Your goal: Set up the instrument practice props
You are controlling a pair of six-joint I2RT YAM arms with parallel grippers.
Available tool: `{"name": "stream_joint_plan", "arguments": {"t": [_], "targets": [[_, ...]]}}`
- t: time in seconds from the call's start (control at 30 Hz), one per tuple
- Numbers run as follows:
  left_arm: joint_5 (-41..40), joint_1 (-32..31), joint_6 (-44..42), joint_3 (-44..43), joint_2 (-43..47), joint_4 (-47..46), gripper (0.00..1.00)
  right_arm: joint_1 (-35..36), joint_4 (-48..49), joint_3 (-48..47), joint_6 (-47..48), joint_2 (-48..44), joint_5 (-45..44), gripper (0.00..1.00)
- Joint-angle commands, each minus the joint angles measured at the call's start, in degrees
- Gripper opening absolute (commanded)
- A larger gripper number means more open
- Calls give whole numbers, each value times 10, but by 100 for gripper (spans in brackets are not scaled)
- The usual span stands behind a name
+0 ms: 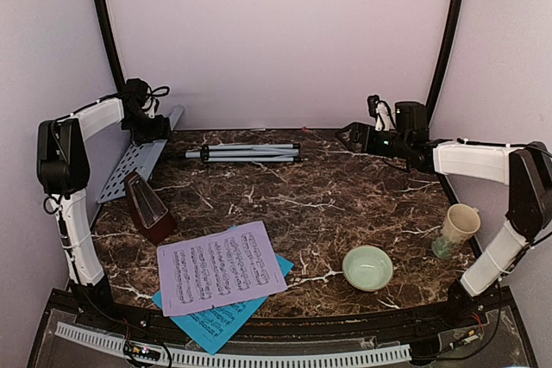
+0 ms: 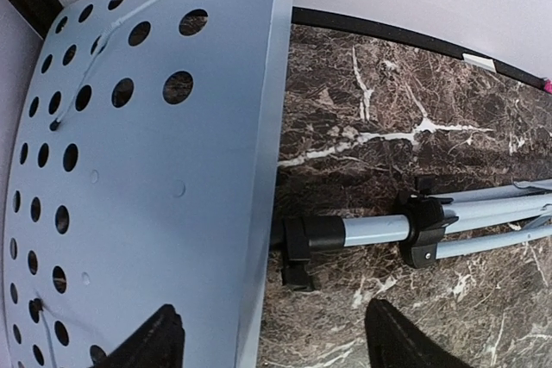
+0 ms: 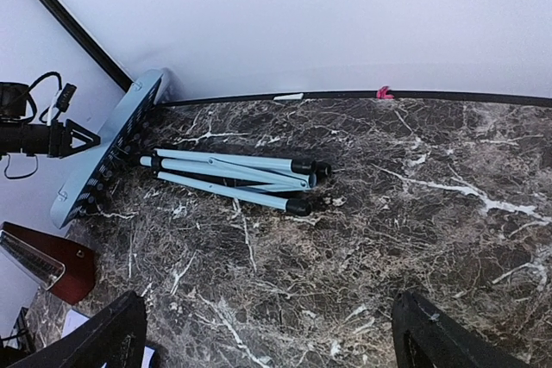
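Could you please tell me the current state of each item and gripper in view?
music stand: lying down, legs folded
lavender page: flat, overlapping the cyan page
metronome: clear cover on
bowl: upright, empty
mug: upright
left gripper: open, straddling the edge of the desk
right gripper: open, empty

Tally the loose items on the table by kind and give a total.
Music stand, folded and lying flat: 1
Sheet-music pages: 2, lavender page on top of cyan page
Metronome: 1
Bowl: 1
Mug: 1
Total: 6
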State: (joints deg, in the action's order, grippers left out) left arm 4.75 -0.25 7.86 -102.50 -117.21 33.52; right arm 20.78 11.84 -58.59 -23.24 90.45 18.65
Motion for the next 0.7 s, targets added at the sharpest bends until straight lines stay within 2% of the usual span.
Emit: {"name": "stream_joint_plan", "arguments": {"t": [0.0, 0.2, 0.67], "targets": [[62, 9, -6, -20, -7, -4, 70, 3, 33, 2, -11, 4, 22, 100], [75, 10, -7, -45, -37, 0, 56, 4, 36, 2, -14, 4, 23, 100], [53, 9, -6, -77, -76, 20, 28, 3, 44, 15, -21, 4, 20, 100]]}}
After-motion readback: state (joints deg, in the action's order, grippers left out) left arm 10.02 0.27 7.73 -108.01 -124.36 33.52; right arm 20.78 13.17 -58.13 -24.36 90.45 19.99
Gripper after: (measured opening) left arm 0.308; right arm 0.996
